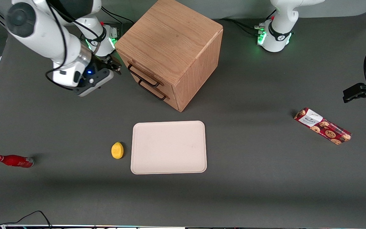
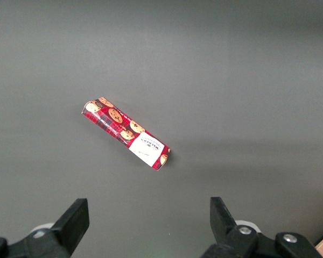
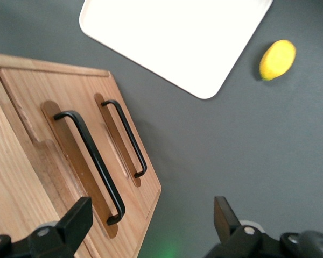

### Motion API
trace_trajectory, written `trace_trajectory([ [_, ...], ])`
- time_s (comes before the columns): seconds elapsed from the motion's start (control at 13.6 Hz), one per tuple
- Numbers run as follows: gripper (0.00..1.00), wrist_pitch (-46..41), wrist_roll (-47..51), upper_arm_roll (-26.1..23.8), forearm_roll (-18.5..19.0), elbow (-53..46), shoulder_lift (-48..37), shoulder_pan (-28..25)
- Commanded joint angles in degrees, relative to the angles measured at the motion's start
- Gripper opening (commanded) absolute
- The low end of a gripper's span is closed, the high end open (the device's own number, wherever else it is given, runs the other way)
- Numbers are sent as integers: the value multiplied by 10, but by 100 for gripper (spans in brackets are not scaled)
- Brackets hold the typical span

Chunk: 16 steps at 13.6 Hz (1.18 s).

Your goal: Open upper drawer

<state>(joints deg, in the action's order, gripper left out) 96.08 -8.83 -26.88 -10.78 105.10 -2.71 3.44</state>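
The wooden cabinet point(image 1: 173, 41) stands at the middle of the table, both drawers shut. The upper drawer point(image 1: 134, 67) carries a thin black bar handle point(image 1: 143, 76), with the lower drawer's handle point(image 1: 152, 91) just below it. My right gripper point(image 1: 115, 65) hovers in front of the cabinet, off the end of the upper handle toward the working arm's end, touching nothing. In the right wrist view the gripper point(image 3: 151, 215) is open and empty. One finger point(image 3: 78, 217) is close to the end of the upper handle point(image 3: 91, 161). The lower handle point(image 3: 126, 137) lies beside it.
A cream tray point(image 1: 168, 147) lies nearer the front camera than the cabinet, with a lemon point(image 1: 117, 150) beside it. A red bottle point(image 1: 14, 160) lies toward the working arm's end. A red cookie box point(image 1: 322, 126) lies toward the parked arm's end.
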Motion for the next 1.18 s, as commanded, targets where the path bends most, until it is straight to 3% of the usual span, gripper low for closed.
trace_trajectory([
  [0.0, 100, 24, -44, -14, -28, 37, -13, 10],
  [0.74, 100, 144, -51, -70, -57, 125, -13, 10],
  [1.1, 100, 162, -86, -81, -57, 152, -12, 10],
])
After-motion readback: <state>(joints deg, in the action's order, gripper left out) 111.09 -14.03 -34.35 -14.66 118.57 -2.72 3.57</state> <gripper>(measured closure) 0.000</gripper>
